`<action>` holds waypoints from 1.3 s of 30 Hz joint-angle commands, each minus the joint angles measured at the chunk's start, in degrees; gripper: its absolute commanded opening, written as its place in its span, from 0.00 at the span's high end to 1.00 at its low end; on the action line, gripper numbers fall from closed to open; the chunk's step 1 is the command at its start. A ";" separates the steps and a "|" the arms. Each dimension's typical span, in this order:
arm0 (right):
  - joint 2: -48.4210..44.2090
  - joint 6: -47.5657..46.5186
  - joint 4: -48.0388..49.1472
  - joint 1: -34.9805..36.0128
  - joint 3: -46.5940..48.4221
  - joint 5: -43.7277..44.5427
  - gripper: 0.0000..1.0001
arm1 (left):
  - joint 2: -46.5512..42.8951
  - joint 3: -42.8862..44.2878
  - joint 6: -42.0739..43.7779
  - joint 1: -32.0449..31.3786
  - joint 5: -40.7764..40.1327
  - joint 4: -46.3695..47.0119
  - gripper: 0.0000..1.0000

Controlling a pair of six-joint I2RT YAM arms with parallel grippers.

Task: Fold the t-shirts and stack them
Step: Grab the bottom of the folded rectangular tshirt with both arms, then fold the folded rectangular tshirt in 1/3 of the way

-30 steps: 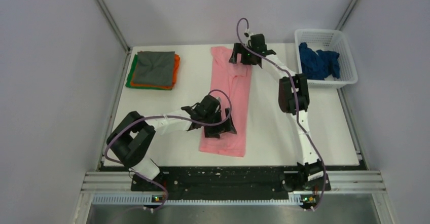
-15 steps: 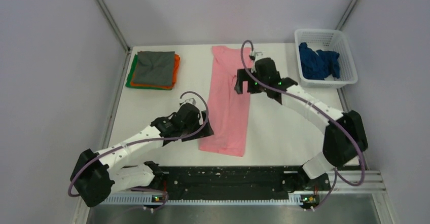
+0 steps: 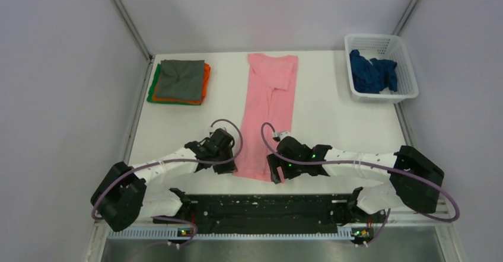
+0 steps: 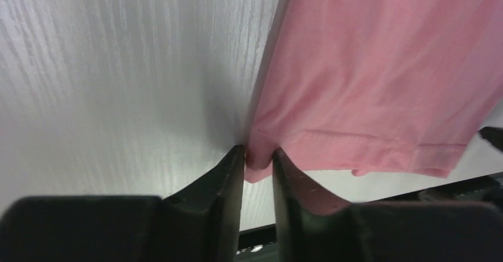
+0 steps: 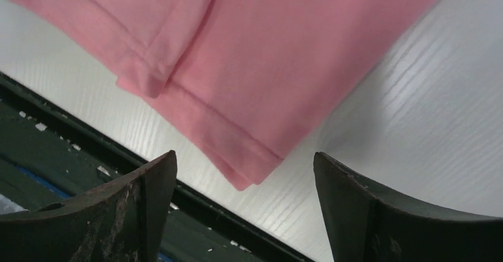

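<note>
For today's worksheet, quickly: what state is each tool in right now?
Left tool: closed, pinching the pink shirt at its hem corner.
Right tool: open, holding nothing, poised over the other hem corner.

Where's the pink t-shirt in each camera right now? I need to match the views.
Top external: pink t-shirt lies lengthwise mid-table, hem nearest the arms.
Left wrist: pink t-shirt fills upper right, hem corner in the left gripper.
Right wrist: pink t-shirt fills the top, hem corner pointing down.
Shared landmark: the black rail below the hem.
</note>
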 commanded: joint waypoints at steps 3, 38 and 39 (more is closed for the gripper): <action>0.34 5.08 1.83 5.76 -1.26 0.98 0.24 | 2.77 -1.43 -0.42 0.51 2.39 4.23 0.95; -12.63 4.25 2.79 0.64 -2.12 2.02 1.00 | -5.30 3.22 0.34 1.11 15.13 9.37 1.00; -12.58 3.72 3.27 -0.87 -1.51 2.14 1.00 | -3.76 5.02 0.81 1.53 14.66 9.48 1.00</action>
